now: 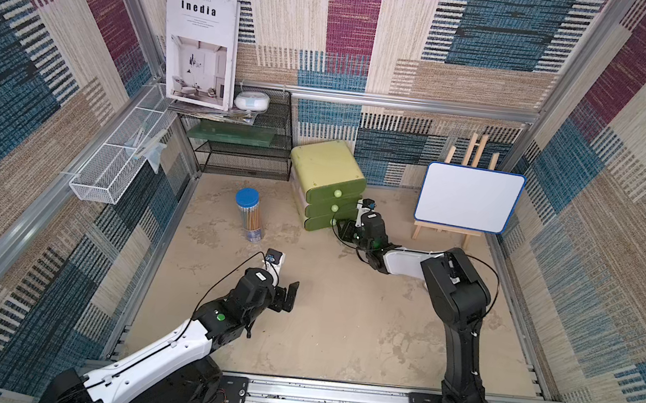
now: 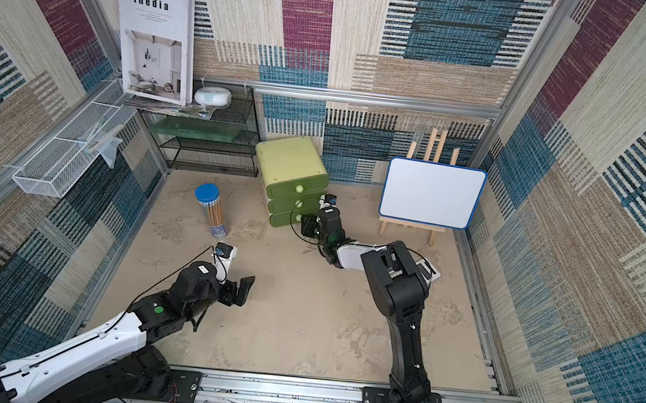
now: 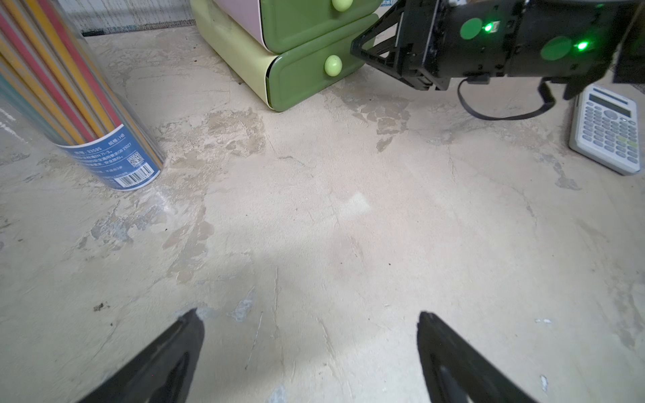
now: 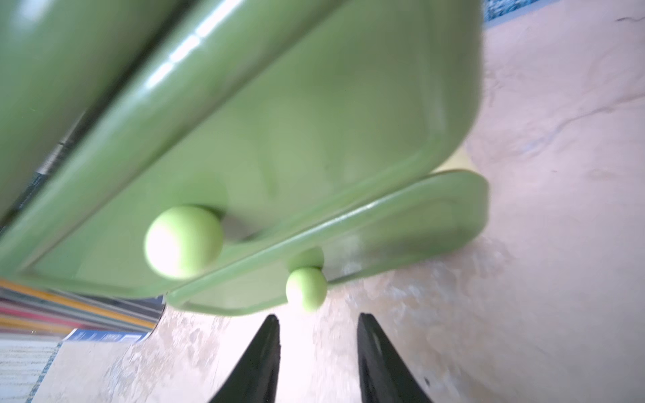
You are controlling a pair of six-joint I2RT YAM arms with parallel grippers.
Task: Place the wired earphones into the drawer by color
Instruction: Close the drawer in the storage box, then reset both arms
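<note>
— Right gripper [image 4: 318, 322]?

— Parted a little, clamped on nothing. Reaches low over the table [image 1: 340, 317] towards the green drawer unit [image 1: 328, 165]. Stops just short of the bottom drawer's knob [image 4: 306, 288], fingertips aimed at it, not touching. Lies level with the bottom drawer [image 4: 419, 216], beneath the middle knob [image 4: 183, 242].

— And the wired earphones?

— Cannot tell where. Not to be made out in any view, so impossible to place against either claw.

— Left gripper [image 3: 310, 312]?

— Spread wide, holding nothing. Hovers over bare tabletop, well apart from the drawer unit, with the clear tube of pencils [image 3: 104, 104] near on one side. Faces the right arm across the table, calculator [image 3: 609, 129] lying flat beside that arm.
</note>
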